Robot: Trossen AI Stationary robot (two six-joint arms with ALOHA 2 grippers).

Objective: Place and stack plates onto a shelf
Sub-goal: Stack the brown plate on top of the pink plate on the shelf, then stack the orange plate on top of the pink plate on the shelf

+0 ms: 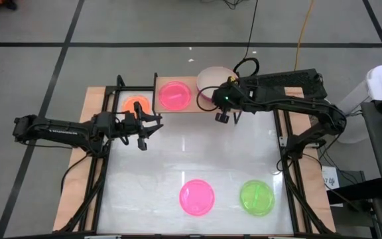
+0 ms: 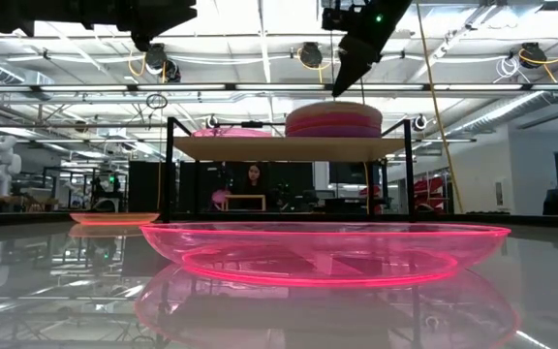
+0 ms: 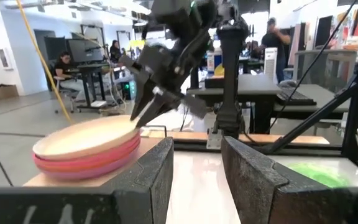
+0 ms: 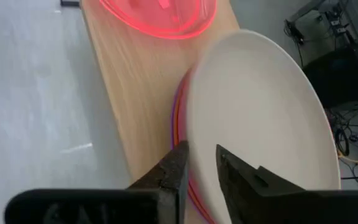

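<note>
The shelf (image 1: 196, 108) stands at the table's far edge. On its wood top (image 4: 135, 112) a magenta plate (image 1: 175, 95) lies flat to the left. To the right is a stack topped by the beige plate (image 1: 212, 79), with orange and purple rims (image 3: 86, 165) below it. My right gripper (image 4: 201, 152) hovers narrowly open over the beige plate's near rim, its tips just above the stack (image 2: 333, 119). My left gripper (image 1: 144, 129) is open over the table, left of the shelf, facing the stack. An orange plate (image 1: 136, 104), a translucent pink plate (image 1: 197, 197) and a green plate (image 1: 256, 197) lie on the table. My right gripper points down with one finger (image 4: 178, 165) outside and one inside the beige plate's near rim (image 4: 190, 124). I cannot tell whether it touches the rim. The plate lies flat on the stack.
Black frame bars (image 1: 105, 133) run along the table's left and right sides. The shelf's thin black legs (image 2: 170, 174) stand at the far edge. The white tabletop between the shelf and the two near plates is open room. People sit at desks in the room beyond.
</note>
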